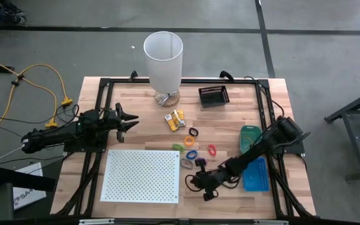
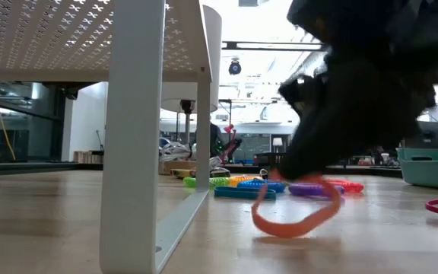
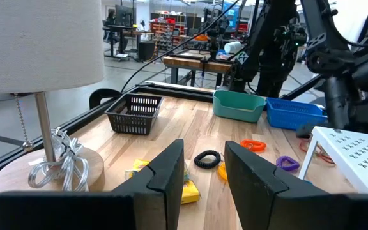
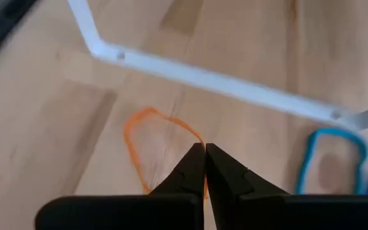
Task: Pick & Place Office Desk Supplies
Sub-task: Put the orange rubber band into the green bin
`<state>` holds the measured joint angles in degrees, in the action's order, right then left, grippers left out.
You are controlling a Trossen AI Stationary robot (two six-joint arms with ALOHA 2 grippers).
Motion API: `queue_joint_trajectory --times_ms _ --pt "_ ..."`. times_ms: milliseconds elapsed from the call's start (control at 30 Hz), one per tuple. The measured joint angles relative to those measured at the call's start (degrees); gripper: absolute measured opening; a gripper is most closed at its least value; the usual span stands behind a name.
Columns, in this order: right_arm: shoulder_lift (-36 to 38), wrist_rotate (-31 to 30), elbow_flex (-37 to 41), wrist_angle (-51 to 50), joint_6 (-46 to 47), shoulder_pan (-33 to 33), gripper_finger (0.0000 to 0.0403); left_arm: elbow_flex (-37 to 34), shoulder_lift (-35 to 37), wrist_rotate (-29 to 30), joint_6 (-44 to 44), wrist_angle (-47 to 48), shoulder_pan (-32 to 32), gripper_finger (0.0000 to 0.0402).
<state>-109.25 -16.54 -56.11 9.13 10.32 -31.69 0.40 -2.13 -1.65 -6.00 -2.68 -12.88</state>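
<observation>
My right gripper [image 1: 194,182] is at the near middle of the table, beside the white perforated board [image 1: 142,175], and is shut on a thin orange rubber band [image 4: 136,137]. The low view shows the band [image 2: 295,221] looping below the dark gripper. More supplies lie farther back: yellow packets [image 1: 175,120], a black ring [image 1: 193,132], and green [image 1: 179,146], blue [image 1: 191,154] and pink [image 1: 212,150] loops. My left gripper [image 1: 133,120] waits open at the table's left, pointing level, with nothing between its fingers [image 3: 171,169]. My right gripper pinches one strand of the orange band's rim [image 4: 199,137] between its two fingertips, slanting down from the table's right. The band hangs slack as an open loop below the fingers [image 2: 258,217]. I cannot tell whether its lowest part touches the wood.
A tall white cylinder lamp [image 1: 164,61] stands at the far edge, with a black basket [image 1: 214,95] to its right. A green tray [image 1: 250,136] and a blue tray [image 1: 255,174] sit at the right. The board's white leg frame [image 4: 222,80] runs close past the band.
</observation>
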Motion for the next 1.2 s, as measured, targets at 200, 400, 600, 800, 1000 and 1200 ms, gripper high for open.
queue_joint_trajectory --times_ms 200,400,600,800,1000,1200 --pt "5.35 -4.69 -0.01 -2.15 -0.49 -0.56 0.0003 0.0 -0.02 0.0 0.0 0.02 0.0 0.0108" --pt "8.77 -11.65 -0.07 -3.26 -2.79 -1.81 0.0003 0.0 -0.01 0.0 0.0 0.0 0.0 0.0108" --pt "9.48 -16.74 -0.08 -6.27 -2.33 -3.0 0.0003 0.0 -0.02 0.0 0.0 0.02 0.01 0.0108" --pt "9.97 -23.14 -0.08 -13.52 4.86 -3.97 0.0003 0.0 0.0 0.0 0.0 0.02 0.02 0.0108" --pt "10.96 -25.74 -0.1 -22.99 15.29 -4.25 0.0003 0.0 0.0 0.0 0.0 0.02 0.01 0.0108" --pt "14.49 -27.3 -0.09 -34.56 27.32 -4.32 0.0003 0.0 -0.02 0.0 0.0 0.02 0.02 0.0108"
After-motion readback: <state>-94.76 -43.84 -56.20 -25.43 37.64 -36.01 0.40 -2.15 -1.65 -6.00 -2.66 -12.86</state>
